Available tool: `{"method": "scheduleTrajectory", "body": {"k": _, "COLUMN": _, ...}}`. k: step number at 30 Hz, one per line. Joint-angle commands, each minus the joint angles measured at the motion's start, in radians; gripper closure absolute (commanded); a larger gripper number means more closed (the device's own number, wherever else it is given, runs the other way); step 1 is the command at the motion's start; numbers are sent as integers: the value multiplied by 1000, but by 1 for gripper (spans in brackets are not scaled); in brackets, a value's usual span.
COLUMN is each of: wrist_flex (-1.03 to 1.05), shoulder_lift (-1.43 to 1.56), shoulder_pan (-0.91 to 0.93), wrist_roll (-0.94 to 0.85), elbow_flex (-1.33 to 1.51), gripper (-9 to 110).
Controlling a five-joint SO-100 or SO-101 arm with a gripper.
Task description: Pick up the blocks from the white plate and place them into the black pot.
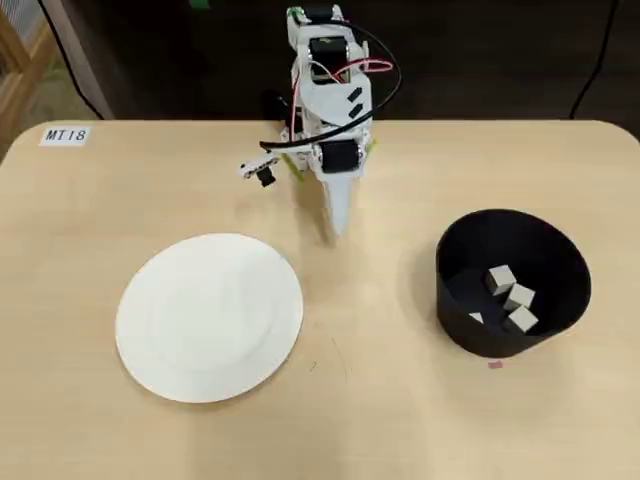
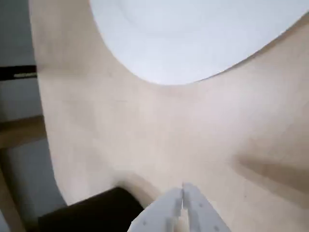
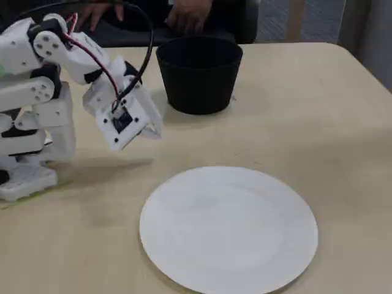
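White plate (image 1: 209,317) is bare now, no cubes on it. The blocks (image 1: 511,297) sit down in the black pot (image 1: 512,283), on the pot's floor; I can count three for sure plus a pale bit by the wall, maybe a 4th. So the job looks done or v. close.

The gripper (image 2: 182,199) hangs low over the wood table (image 1: 400,420), between plate & pot, nearer the arm's base. Its two fingers are pressed together w/ nothing in them.

Blocks look small, hard & light, w/ flat sides. Best grab is on two flat sides across from each other, not corners, or they may pop out.

Near the pot: a small pink mark (image 1: 495,364) on the table just by its wall. Far from the pot, past the plate, a paper label (image 1: 66,135) at the table corner. Nothing stands in the way between plate & pot.
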Motion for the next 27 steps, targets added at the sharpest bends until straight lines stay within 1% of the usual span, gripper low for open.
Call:
{"method": "scheduleTrajectory", "body": {"k": 1, "wrist_flex": -20, "shoulder_lift": 3, "shoulder_pan": 5, "wrist_roll": 8, "elbow_flex": 2, "gripper": 104}}
{"method": "scheduleTrajectory", "body": {"k": 27, "wrist_flex": -12, "shoulder_lift": 3, "shoulder_pan": 5, "wrist_roll": 5, "elbow_flex": 2, "gripper": 104}}
